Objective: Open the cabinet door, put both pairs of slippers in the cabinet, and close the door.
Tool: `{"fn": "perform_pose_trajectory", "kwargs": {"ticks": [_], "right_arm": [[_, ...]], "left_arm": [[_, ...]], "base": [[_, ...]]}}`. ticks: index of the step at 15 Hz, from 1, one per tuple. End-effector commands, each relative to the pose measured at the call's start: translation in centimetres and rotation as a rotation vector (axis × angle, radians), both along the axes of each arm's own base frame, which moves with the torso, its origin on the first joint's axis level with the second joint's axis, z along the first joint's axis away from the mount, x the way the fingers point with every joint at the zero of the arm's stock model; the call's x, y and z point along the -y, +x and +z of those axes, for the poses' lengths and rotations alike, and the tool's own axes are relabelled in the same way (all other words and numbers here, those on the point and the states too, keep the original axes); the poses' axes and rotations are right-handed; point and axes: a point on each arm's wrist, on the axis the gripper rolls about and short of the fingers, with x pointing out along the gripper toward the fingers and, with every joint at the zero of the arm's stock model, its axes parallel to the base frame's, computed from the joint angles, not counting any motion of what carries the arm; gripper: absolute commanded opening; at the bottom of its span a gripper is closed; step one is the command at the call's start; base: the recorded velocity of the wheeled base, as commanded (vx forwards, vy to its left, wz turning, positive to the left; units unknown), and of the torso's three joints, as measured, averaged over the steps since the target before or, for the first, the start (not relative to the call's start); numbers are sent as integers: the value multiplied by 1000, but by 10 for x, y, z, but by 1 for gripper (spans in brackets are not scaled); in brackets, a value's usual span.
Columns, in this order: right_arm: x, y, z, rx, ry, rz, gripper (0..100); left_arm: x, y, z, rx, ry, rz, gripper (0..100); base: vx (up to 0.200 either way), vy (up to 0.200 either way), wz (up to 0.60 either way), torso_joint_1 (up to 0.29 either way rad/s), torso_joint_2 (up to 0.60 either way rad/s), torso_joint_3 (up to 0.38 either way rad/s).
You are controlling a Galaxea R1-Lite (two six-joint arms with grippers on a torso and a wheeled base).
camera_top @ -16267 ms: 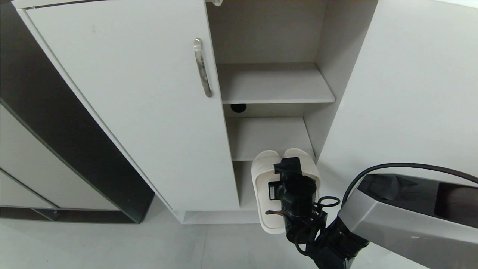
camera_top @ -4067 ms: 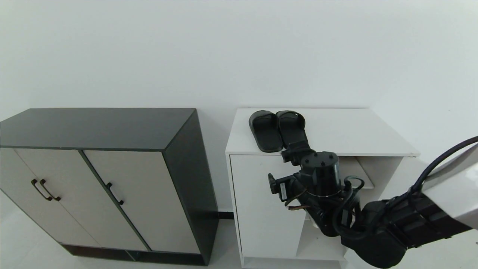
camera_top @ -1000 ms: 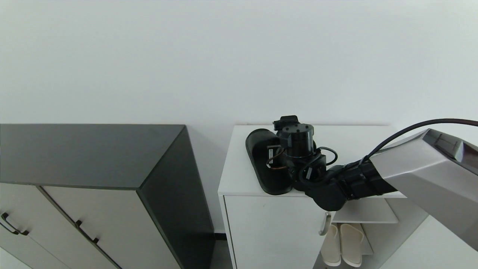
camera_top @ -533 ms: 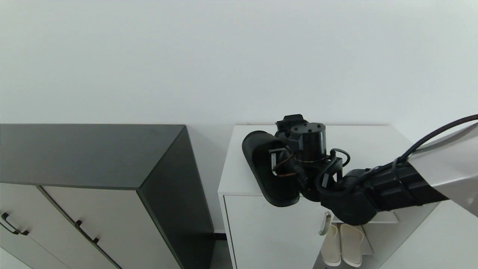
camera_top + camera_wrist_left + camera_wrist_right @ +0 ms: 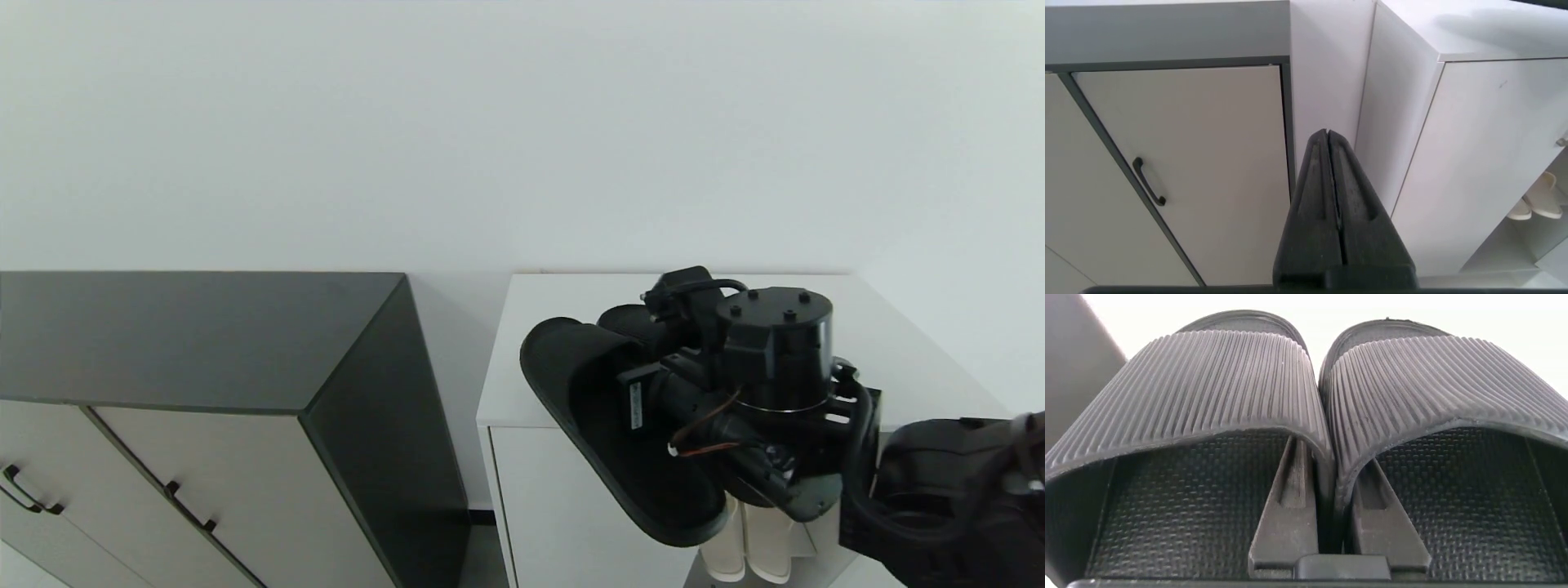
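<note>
The right pincer (image 5: 1327, 469) clamps the black slippers (image 5: 620, 425), toes pointing far, above the closed left side of the cabinet (image 5: 563, 490).

Home-style entryway setup: 2 cabinets along a bare wall (image 5: 490, 122), white cabinet (image 5: 571, 290) shelving pale slippers (image 5: 763, 539), dark-topped cabinet (image 5: 196, 335) beside it.

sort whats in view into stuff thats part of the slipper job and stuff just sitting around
Job: black slippers in the right gripper; white slippers inside the white cabinet.
Just there: dark cabinet beside it; left gripper, shut on nothing.
</note>
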Motion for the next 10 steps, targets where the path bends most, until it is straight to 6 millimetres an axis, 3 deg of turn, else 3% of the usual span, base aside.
{"fn": "perform_pose_trajectory", "kwargs": {"ticks": [1,9,10], "right_arm": [[16,-16,12,13,29,21,0],[12,-13,1,-10,5,17,0],[12,-13,0,-12,3,17,0]], "left_arm": [[0,0,0,0,0,0,0],[0,0,0,0,-2,2,0],[0,0,0,0,-2,2,0]], "base": [[0,0,0,0,0,0],[0,0,0,0,0,0],[-200,0,0,2,2,2]]}}
